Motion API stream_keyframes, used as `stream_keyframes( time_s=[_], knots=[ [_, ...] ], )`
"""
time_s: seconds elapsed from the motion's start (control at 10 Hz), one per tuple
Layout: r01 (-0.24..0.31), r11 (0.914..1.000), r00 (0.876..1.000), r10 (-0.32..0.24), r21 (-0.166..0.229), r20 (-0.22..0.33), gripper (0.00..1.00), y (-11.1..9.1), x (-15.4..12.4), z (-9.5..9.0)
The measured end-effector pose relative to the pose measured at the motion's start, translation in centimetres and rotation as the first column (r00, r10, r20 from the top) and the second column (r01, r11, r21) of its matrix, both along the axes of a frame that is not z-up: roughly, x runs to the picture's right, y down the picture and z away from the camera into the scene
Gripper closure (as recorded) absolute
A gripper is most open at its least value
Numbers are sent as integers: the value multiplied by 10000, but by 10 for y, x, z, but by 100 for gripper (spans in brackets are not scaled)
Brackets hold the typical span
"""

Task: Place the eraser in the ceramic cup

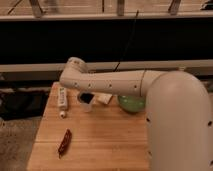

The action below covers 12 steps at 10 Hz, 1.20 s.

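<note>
Not done yet, I'd say. The ceramic cup (86,99) shows only a dark inside. The pale block I take for the eraser (104,98) lies on the wooden table (100,145) between cup and green bowl (131,104), long axis roughly left-right. The gripper's hidden behind the arm (115,82), closed; can't tell if it's gripping anything.

- A light wooden table (100,145) of joined planks is seen in the foreground.
- A speckled grey floor (15,142) is seen to its left.
- Behind it, a dark wall (50,42) is crossed by 2 pale horizontal rails (30,66), possibly metal.
- The scene is dimly and warmly lit.
</note>
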<state>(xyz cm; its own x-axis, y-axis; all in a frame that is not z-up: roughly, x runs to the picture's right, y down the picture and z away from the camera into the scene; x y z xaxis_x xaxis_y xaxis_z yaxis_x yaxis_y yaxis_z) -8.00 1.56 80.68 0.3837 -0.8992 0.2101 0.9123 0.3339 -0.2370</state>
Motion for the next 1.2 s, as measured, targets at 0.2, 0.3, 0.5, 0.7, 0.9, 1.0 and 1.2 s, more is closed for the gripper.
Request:
stream_keyframes(
  time_s=[0.2,0.3,0.5,0.7,0.9,1.0,1.2],
  knots=[
    [22,10000,10000,-22,21,18,87,-1,0,0],
    [29,10000,10000,-30,32,23,87,-1,0,0],
    [53,10000,10000,-53,57,36,81,-1,-1,1],
    [74,10000,10000,-74,64,48,81,-1,0,2],
    [97,9999,9999,-97,88,59,83,-1,0,2],
    [108,9999,9999,-109,105,67,87,-2,0,3],
    [119,9999,9999,-119,118,72,87,-2,0,4]
  ],
)
